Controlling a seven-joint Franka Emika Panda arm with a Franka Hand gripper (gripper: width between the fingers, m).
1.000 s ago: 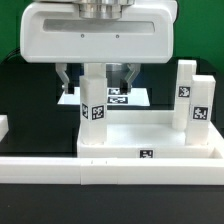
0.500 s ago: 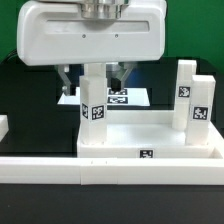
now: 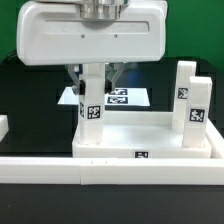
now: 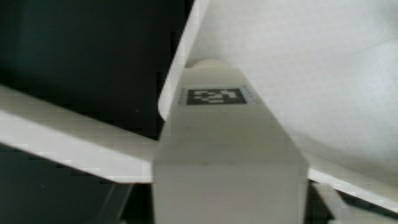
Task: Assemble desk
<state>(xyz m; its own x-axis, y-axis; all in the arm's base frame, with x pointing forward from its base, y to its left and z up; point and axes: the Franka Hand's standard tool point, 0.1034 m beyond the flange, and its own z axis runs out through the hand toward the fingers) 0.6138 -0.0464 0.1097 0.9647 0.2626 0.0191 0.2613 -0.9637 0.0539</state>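
end effector [image 3: 93,78]: fingers closed on upright leg [image 3: 91,110]
leg: standing in desk top [image 3: 150,135] corner socket
second leg [image 3: 194,105]: upright at opposite corner

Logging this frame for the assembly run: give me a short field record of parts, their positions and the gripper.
desk top: tray with raised rim, against the border wall
leg under gripper: upright at the top's corner on the exterior view's left
second leg: upright at the corner on the exterior view's right
gripper: fingers on either side of the first leg, contact unclear
marker board: flat on table behind
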